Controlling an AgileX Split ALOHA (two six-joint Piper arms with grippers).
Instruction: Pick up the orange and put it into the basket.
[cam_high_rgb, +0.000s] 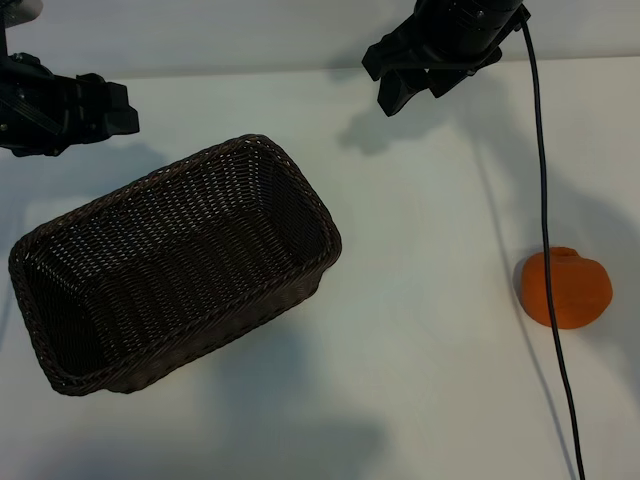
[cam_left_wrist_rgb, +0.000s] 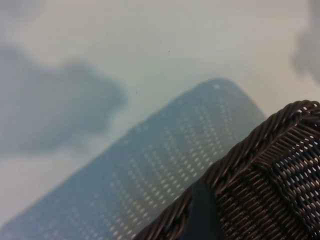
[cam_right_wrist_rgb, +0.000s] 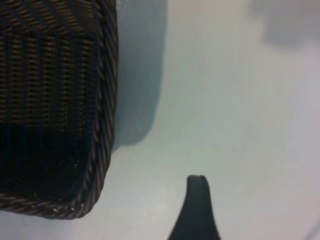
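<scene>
Nearby, woven wicker basket (cam_high_rgb: 170, 265), dented matte orange (cam_high_rgb: 563, 287)

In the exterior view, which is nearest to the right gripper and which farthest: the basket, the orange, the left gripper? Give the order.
From the right gripper, open at the top:
1. The basket, lower left of it; its near corner is closest.
2. The orange, lower right, on the table by the black cable.
3. The left gripper, at the far left edge.

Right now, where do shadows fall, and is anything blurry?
Exterior view: soft arm shadows on the white table beside the dark-brown woven wicker basket. Left wrist view: the basket's dotted, blurred shadow. Right wrist view: a blurred dark fingertip close up.
</scene>
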